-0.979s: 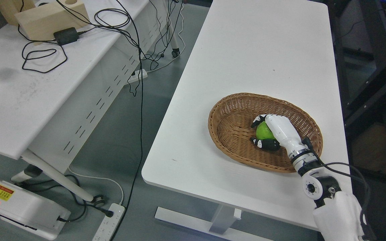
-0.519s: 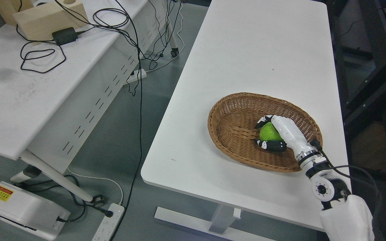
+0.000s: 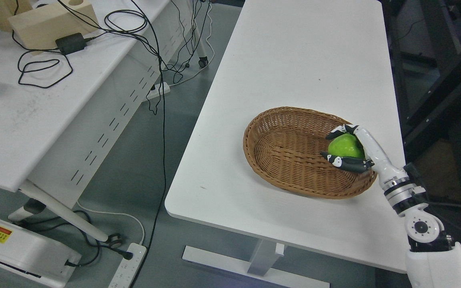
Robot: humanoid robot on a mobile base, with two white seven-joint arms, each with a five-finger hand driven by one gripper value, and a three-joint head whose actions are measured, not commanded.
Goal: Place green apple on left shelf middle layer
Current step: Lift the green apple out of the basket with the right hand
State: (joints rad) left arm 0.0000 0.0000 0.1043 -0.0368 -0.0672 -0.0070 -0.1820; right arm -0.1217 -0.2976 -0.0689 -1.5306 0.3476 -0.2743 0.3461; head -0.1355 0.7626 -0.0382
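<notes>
Head view: the right hand (image 3: 348,150), its arm entering from the lower right, has its dark fingers (image 3: 348,163) curled around the green apple (image 3: 345,146), gripping it above the right part of the wicker basket (image 3: 286,154). The apple sits between the fingers below and the fingertips above, near the basket's right rim. The basket rests on the white surface (image 3: 298,64), close to its right edge. To the left, a second white surface (image 3: 34,120) carries black cables (image 3: 42,68), a wooden block (image 3: 46,24) and a power adapter (image 3: 69,43).
</notes>
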